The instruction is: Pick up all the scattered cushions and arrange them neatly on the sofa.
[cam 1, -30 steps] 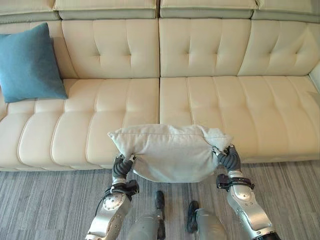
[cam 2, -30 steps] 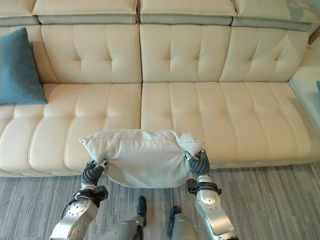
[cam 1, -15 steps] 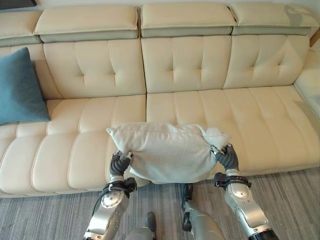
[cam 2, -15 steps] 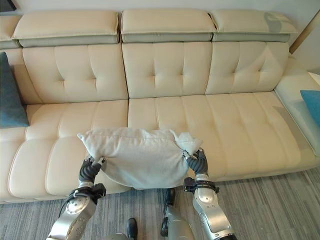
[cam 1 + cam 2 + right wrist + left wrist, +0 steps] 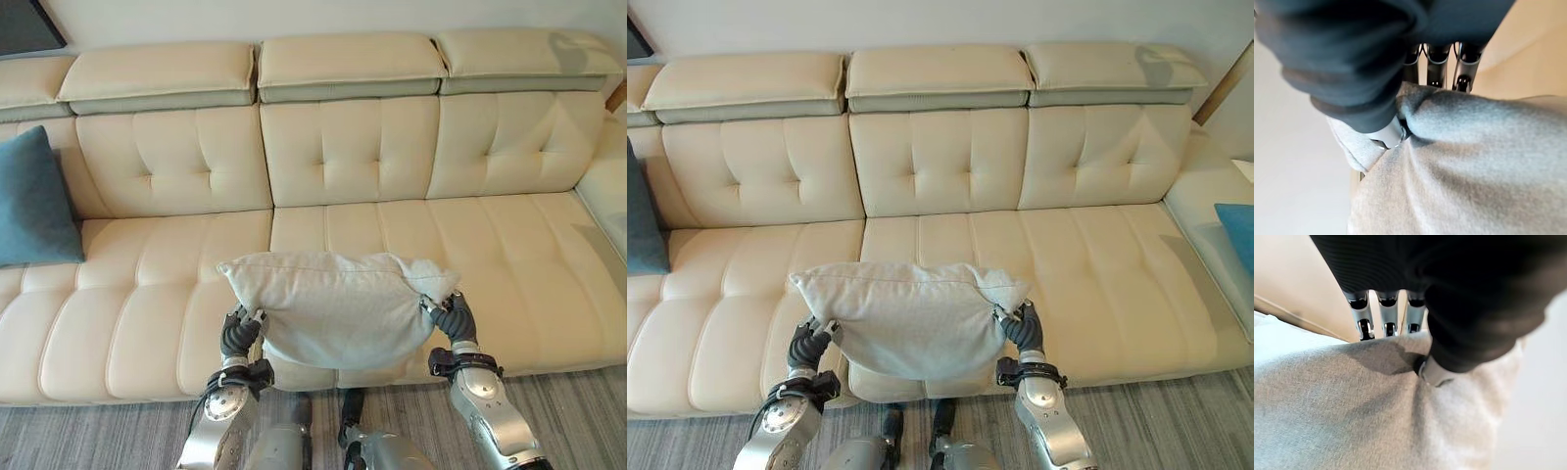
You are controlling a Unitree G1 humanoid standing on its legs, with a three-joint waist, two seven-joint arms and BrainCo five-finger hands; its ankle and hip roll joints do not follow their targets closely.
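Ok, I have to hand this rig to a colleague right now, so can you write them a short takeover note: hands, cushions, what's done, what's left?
Left hand: shut on the grey cushion, pinching its left edge.
Right hand: shut on the same cushion, pinching its right corner.
The grey cushion hangs between both hands, in front of the cream sofa at the middle of the seat; whether it touches the seat cannot be told.
A teal cushion already leans on the backrest at the sofa's left end; another blue one lies at the right end.
Left to do: set the grey cushion against the backrest, release, then check for others.
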